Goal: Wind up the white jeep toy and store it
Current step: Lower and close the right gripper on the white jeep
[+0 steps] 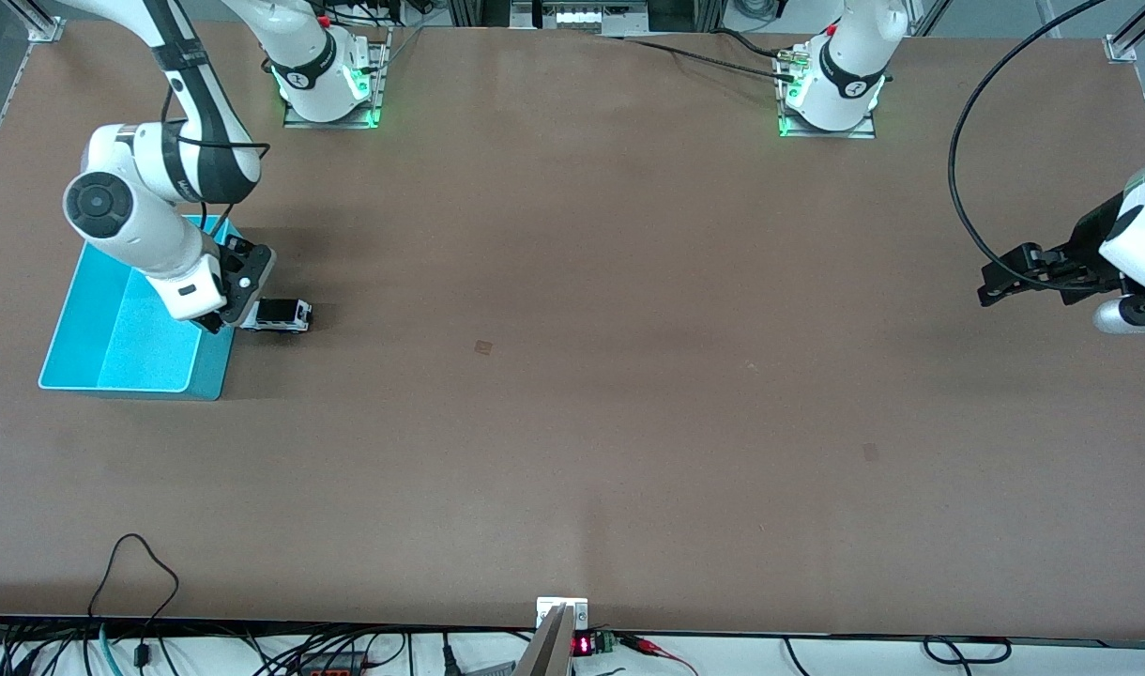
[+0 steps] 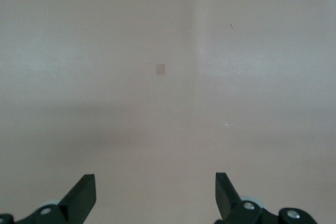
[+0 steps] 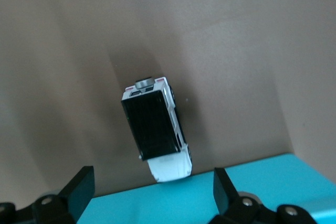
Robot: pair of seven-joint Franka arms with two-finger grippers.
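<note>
The white jeep toy (image 1: 282,314) with a black roof panel stands on its wheels on the table, one end against the wall of the turquoise bin (image 1: 122,352) on the side toward the table's middle. In the right wrist view the jeep (image 3: 156,132) lies just past the bin's rim (image 3: 220,198). My right gripper (image 1: 227,322) is open and empty, low over that rim, with the jeep's end between its fingers' line (image 3: 152,178). My left gripper (image 1: 987,284) is open and empty, waiting over bare table at the left arm's end (image 2: 155,182).
The bin holds nothing that I can see. A small square patch (image 1: 483,347) marks the table's middle. Another faint patch (image 1: 870,453) lies nearer the front camera toward the left arm's end, and it also shows in the left wrist view.
</note>
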